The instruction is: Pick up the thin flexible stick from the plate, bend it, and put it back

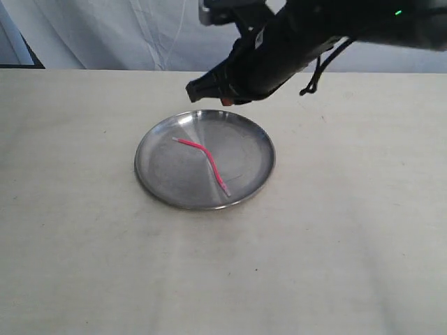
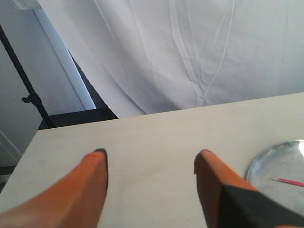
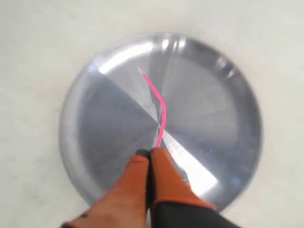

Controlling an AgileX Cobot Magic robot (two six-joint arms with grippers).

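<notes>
The thin pink stick [image 1: 204,158] lies kinked inside the silver plate [image 1: 155,174], with both pale ends resting on the metal. My right gripper [image 1: 194,91] hangs above the plate's far rim, clear of the stick. In the right wrist view its orange fingers [image 3: 149,153] are pressed together with nothing between them, and they cover the near end of the stick [image 3: 160,102] on the plate [image 3: 80,142] below. My left gripper [image 2: 149,154] is open over bare table. The plate's edge [image 2: 266,164] and one stick end [image 2: 290,181] show beside it.
The pale tabletop [image 1: 335,244] stretches all round the plate. A white curtain [image 1: 126,35] hangs behind the table's far edge. A dark stand [image 2: 28,95] rises beyond the table's corner in the left wrist view.
</notes>
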